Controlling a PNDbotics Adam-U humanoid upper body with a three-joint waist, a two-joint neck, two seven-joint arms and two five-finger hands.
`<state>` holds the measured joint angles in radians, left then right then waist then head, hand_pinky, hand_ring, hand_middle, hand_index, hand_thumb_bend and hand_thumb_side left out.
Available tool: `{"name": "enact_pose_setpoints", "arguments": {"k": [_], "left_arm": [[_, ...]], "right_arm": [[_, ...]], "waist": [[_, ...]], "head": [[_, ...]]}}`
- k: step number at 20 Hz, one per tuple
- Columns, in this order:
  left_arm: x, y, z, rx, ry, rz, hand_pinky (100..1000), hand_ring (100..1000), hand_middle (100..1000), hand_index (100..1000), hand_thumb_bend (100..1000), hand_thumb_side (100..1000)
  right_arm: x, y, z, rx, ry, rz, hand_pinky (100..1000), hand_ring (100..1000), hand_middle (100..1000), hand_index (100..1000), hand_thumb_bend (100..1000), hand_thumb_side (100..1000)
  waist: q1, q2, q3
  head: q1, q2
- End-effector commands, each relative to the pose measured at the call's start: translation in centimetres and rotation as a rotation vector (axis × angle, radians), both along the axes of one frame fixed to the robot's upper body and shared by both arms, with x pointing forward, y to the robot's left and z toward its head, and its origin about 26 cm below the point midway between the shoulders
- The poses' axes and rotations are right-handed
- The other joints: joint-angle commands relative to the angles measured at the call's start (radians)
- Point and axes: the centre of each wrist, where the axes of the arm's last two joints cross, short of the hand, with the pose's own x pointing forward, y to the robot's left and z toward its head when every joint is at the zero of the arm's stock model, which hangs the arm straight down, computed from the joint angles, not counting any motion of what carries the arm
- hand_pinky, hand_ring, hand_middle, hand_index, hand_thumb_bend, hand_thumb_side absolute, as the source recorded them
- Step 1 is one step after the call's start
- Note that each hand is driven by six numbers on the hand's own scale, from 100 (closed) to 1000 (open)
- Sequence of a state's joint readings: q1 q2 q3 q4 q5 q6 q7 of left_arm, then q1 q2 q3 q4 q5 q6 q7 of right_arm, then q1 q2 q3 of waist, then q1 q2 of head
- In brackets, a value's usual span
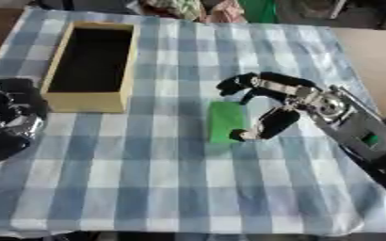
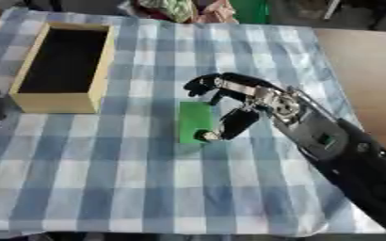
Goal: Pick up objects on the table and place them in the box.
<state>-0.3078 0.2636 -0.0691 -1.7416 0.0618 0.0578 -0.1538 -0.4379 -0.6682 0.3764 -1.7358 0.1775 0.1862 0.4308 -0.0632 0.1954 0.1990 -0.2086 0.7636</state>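
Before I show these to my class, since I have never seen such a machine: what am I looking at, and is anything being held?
Both pictures come from a stereo camera in a humanoid robot's head, looking down, so they show nearly the same thing. A blue and white checked cloth covers the table. The robot's right hand, black with silver joints, reaches in from the right and sits at a thick green block, fingers above and thumb below it. Whether they already pinch it I cannot tell; it lies on the cloth, not lifted. The left hand rests at the left edge. The open wooden box at upper left looks empty.
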Motion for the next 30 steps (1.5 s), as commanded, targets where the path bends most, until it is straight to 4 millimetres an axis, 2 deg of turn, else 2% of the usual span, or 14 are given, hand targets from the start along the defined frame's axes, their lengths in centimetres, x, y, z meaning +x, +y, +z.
{"name": "enact_pose_setpoints", "arguments": {"k": [1, 14, 21, 26, 30], "left_arm": [[0.03, 0.15, 0.74, 0.013, -0.024, -0.004, 580, 649, 609, 725, 278, 112], [0.05, 0.10, 0.74, 0.014, -0.023, -0.007, 581, 649, 609, 725, 277, 112], [0.07, 0.09, 0.78, 0.013, -0.024, -0.007, 581, 648, 609, 725, 277, 112], [0.08, 0.07, 0.79, 0.014, -0.025, -0.008, 581, 648, 609, 725, 277, 112], [0.08, 0.07, 0.78, 0.013, -0.024, -0.008, 581, 649, 609, 725, 277, 112]], "right_arm": [[0.21, -0.11, 0.67, -0.030, -0.026, 0.001, 766, 916, 828, 932, 445, 100], [0.25, 0.21, 0.39, -0.138, -0.034, 0.022, 775, 905, 808, 920, 438, 100], [0.22, 0.24, 0.61, -0.162, -0.077, 0.006, 762, 861, 676, 820, 414, 100], [0.22, 0.32, 0.65, -0.165, -0.119, -0.012, 744, 826, 543, 716, 391, 100], [0.24, 0.40, 0.72, -0.163, -0.153, -0.025, 733, 807, 494, 673, 381, 100]], "waist": [[0.004, -0.012, 0.001], [0.003, -0.013, 0.002], [0.003, -0.012, 0.001], [0.002, -0.011, 0.001], [0.002, -0.011, 0.001]], "head": [[-0.003, 0.006], [-0.004, 0.006], [-0.004, 0.006], [-0.005, 0.006], [-0.005, 0.006]]}}
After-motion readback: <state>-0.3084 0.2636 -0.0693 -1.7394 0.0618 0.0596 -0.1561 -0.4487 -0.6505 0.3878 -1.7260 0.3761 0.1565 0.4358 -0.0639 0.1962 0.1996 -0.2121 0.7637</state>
